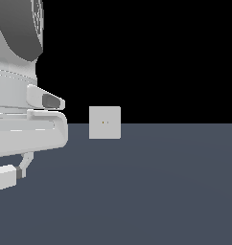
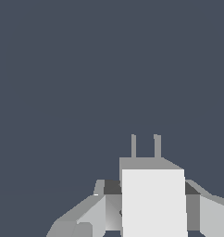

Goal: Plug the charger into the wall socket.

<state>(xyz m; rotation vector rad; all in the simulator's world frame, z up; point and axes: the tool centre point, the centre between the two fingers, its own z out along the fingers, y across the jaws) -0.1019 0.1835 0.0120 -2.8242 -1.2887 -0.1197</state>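
The main risk from here is a missed insertion: the two prongs are thin and the holes in the wall socket are tiny, so a small error in height, sideways offset or tilt would likely drive the prongs against the flat plate instead of into it, and that push could twist the charger in the grip or shove it back between the fingers. A second danger, as I judge it, is dragging the block over the tabletop if the arm travels too low. In the wrist view the pincer stands clamped on the charger, a finger pad pressed to one flank and its partner to the other, the opening only as wide as the white block; the prongs point out past the fingertips over bare grey surface. In the exterior view the charger shows as a white bar at about eight o'clock, cut off by the picture's edge, below the arm's bulky body. The socket stands upright near the middle of that view, well apart from the charger, at roughly two o'clock from it.
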